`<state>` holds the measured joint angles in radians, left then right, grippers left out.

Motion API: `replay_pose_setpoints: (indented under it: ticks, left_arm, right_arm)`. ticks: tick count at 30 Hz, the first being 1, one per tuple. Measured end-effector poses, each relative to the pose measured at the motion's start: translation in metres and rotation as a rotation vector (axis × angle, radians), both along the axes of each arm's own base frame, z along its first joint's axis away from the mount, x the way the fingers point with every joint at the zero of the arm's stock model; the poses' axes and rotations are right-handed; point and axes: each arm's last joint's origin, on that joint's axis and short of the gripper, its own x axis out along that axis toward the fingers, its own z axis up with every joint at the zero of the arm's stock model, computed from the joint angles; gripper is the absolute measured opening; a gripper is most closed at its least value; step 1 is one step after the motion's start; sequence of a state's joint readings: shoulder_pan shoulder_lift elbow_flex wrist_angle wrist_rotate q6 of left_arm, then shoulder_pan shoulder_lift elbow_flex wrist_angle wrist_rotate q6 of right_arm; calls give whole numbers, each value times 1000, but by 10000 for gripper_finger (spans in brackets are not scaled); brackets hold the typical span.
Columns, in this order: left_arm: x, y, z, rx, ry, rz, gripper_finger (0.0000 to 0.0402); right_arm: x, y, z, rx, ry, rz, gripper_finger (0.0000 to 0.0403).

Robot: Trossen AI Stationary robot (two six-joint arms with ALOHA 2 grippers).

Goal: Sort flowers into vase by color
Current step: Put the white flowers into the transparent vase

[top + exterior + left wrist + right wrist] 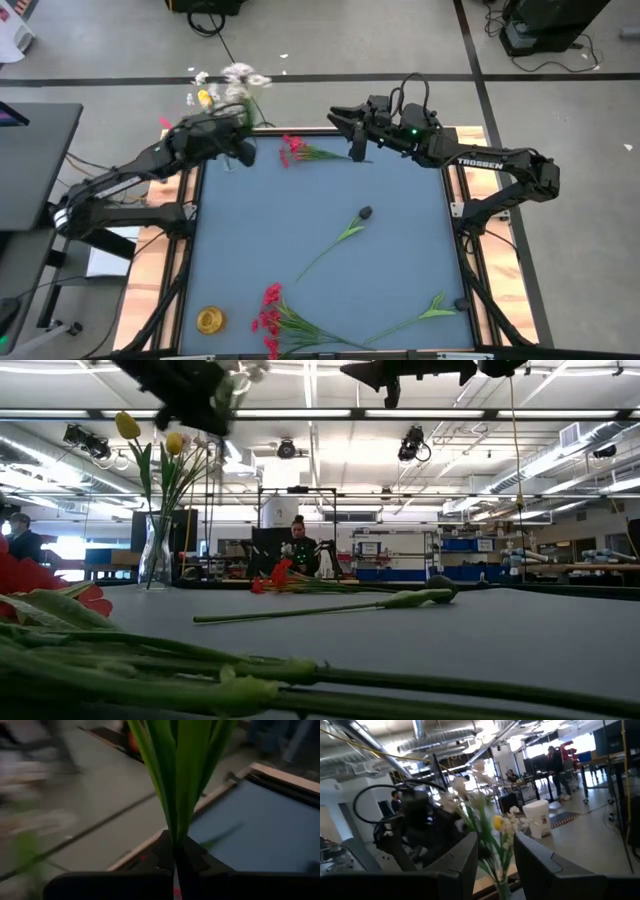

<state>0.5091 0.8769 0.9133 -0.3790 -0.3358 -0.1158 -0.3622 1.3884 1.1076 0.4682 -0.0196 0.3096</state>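
Workshop floor around blue table (400, 270). Left pincer (238, 128) at far-left corner, clamped on green stems (182, 780), white-yellow bunch (228, 85) over vase (155, 550). Judgement: lower stems straight, release only once seated. Red sprig (300, 152) at far edge; right pincer (352, 135) beside it, fingers parted, empty. More flowers lie mid-table, near edge. Only low view shows vase clearly; only left wrist view shows grip.

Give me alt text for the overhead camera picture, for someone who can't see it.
Seen from above, the left hand holds a green stem by the vase at the blue table's far-left corner, while the right hand hovers open near a red flower sprig. More flowers lie across the table.
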Motion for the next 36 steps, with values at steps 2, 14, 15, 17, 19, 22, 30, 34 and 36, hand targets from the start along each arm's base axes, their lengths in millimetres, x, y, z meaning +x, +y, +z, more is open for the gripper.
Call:
replay_pose_setpoints:
  ticks: [2, 14, 15, 17, 19, 22, 30, 34, 36]
  left_arm:
    - [-14, -6, -1, 28, -8, 55, 4]
    - [-46, -18, -14, 101, 66, 237, 4]
    - [-47, -18, -15, 105, 85, 254, 4]
    - [-49, -17, -17, 105, 121, 291, 4]
    - [-51, -16, -18, 94, 123, 325, 4]
    - [-54, -12, -18, 84, 101, 390, 7]
    - [-60, -5, -18, 54, 44, 492, 12]
    - [-59, -4, -19, 33, 8, 510, 13]
    - [-57, -2, -20, 20, 2, 514, 14]
  right_arm:
    - [-1, -2, -1, 5, 12, -6, 135]
    - [-5, -13, -2, 2, 16, -14, 134]
    - [-5, -14, -2, 2, 17, -15, 134]
    - [-6, -15, -2, 1, 17, -17, 135]
    - [-6, -16, -2, -1, 18, -6, 135]
    - [-6, -16, -2, -3, 19, -1, 134]
    - [-6, -16, -2, -38, 32, -6, 134]
    - [-6, -16, -2, -51, 37, -9, 135]
    - [-6, -17, -2, -56, 39, -8, 135]
